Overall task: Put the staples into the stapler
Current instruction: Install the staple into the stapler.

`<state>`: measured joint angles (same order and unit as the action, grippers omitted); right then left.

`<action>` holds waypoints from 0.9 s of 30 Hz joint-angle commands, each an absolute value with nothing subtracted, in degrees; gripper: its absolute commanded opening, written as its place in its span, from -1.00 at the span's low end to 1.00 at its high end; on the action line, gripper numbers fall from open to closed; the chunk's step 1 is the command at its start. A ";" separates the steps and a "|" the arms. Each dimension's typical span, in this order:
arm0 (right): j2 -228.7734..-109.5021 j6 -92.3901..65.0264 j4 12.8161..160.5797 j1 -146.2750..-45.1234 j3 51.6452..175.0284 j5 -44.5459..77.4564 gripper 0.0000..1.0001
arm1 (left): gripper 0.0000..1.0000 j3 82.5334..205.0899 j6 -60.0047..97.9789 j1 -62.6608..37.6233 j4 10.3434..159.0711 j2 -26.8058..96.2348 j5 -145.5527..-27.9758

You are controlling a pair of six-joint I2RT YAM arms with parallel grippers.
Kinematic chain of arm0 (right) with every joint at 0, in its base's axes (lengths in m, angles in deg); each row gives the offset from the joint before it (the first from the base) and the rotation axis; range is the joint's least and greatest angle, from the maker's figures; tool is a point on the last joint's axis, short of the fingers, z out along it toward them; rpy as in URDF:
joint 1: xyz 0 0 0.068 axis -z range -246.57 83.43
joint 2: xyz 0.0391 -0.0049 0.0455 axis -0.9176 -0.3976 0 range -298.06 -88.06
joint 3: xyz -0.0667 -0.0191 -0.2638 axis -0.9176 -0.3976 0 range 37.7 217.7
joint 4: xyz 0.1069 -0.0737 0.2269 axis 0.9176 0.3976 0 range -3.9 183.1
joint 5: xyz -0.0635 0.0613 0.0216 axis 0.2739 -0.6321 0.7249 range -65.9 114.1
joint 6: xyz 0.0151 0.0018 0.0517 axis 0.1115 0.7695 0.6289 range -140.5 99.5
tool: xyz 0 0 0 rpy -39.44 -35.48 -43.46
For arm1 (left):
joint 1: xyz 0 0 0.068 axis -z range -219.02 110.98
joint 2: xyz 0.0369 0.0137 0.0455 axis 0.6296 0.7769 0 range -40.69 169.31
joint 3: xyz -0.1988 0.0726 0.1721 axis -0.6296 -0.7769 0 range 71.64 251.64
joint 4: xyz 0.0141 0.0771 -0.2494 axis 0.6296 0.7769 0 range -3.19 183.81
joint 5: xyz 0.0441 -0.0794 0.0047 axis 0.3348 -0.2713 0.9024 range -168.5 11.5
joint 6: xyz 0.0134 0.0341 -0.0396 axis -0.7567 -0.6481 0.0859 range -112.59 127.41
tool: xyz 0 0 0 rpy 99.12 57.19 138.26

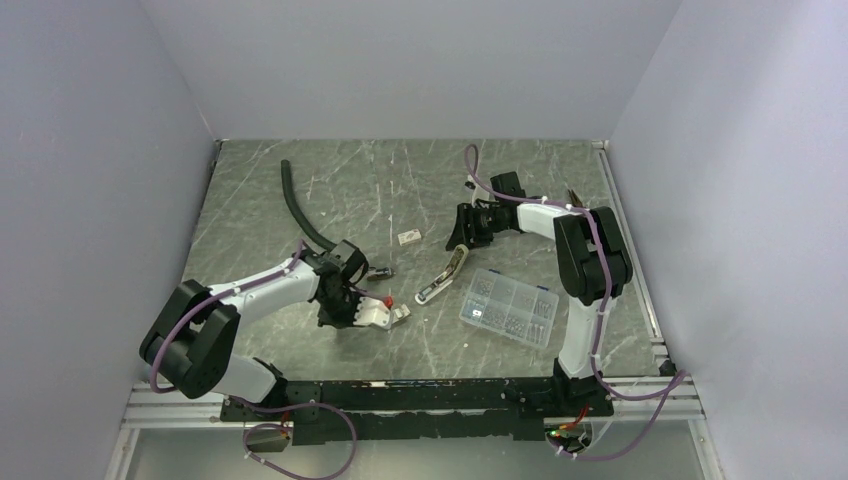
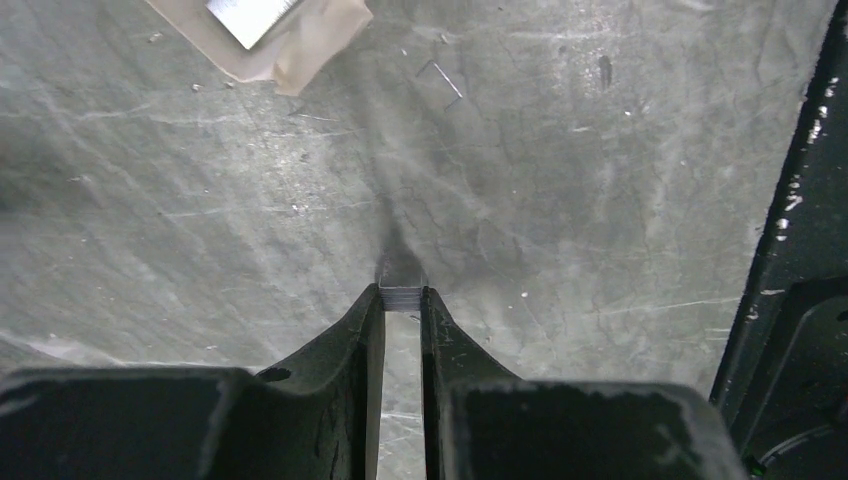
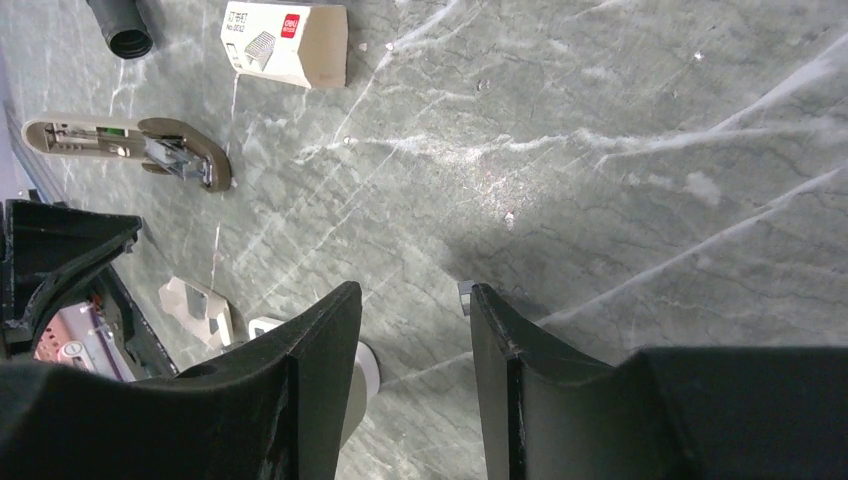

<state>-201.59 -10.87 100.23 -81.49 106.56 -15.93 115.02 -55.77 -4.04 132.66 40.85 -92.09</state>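
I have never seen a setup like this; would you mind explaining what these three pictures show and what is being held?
Two small robot arms are bolted at the table's near edge, each ending in a two-finger gripper. The wide picture looks down from above and behind; the other two come from cameras on the wrists. On the table lie the stapler, opened up, a small staple box, a clear compartment box and a black hose. The left gripper pinches what looks like a short strip of staples. The right gripper is open and empty.
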 commanded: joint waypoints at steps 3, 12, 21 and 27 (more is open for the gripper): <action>-198.58 -12.86 100.71 -80.91 108.59 -16.37 -0.05 | -0.73 116.68 -55.04 -3.77 130.15 41.61 -92.63; -197.27 -12.34 100.08 -79.79 108.10 -18.65 -0.06 | -0.76 121.13 -47.72 -3.77 128.56 44.09 -92.65; -194.80 -12.58 100.95 -78.80 107.63 -19.92 -0.07 | -0.78 133.99 -35.58 -3.52 130.96 48.97 -92.58; -193.61 -11.94 99.94 -77.92 106.72 -21.21 -0.08 | -0.78 144.16 -34.50 -3.16 133.61 54.59 -93.44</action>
